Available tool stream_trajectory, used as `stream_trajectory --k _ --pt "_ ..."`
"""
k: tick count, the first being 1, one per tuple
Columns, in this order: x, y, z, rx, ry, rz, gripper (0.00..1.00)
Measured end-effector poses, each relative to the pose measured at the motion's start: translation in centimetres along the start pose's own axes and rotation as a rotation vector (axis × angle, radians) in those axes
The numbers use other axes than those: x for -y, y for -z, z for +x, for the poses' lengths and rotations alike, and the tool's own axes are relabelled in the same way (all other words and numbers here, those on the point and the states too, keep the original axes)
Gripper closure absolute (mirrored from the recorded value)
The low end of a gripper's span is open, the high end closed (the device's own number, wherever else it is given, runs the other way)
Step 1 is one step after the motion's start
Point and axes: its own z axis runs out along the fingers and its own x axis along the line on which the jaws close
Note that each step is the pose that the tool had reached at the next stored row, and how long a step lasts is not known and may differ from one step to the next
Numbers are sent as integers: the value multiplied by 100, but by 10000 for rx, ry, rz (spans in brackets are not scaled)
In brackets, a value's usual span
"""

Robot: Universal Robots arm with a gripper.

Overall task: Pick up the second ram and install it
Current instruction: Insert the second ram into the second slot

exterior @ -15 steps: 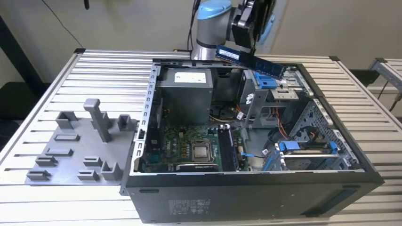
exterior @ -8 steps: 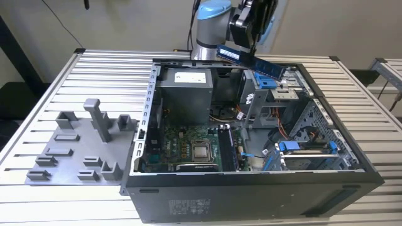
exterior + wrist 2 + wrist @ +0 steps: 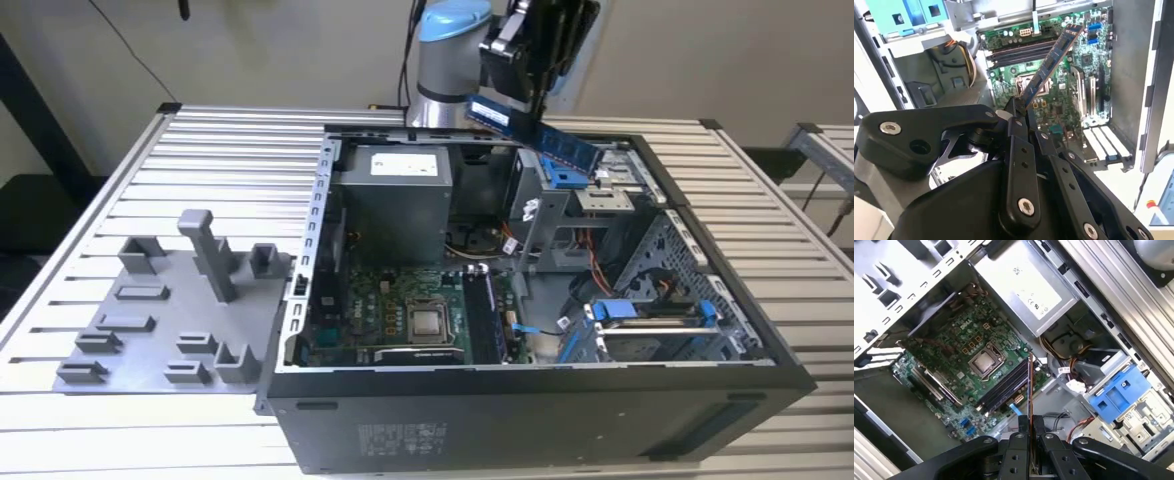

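Note:
The second ram (image 3: 567, 148) is a blue-green stick that hangs tilted above the back of the open computer case (image 3: 534, 420). My gripper (image 3: 523, 108) is shut on the middle of it. In the second wrist view the ram (image 3: 1051, 60) sticks out from the black fingers (image 3: 1016, 125) towards the green motherboard (image 3: 1064, 100) below. In the first wrist view the ram (image 3: 1030, 385) shows edge-on, clamped in the gripper (image 3: 1030, 427), high above the long black memory slots (image 3: 1004, 385). These slots (image 3: 487, 315) lie beside the processor (image 3: 430, 322).
A grey power-supply box (image 3: 390, 200) fills the case's far corner. Blue drive brackets (image 3: 647, 310) and loose cables (image 3: 594, 250) occupy the exterior view's right side of the case. A grey plastic holder plate (image 3: 147, 320) with upright blocks lies on the slatted table (image 3: 174, 180) to the exterior view's left.

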Motion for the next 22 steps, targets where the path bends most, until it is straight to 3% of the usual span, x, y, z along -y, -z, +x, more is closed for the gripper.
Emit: stream_trajectory --k 22 --pt "1 -3 -1 -41 -2712 122 85"
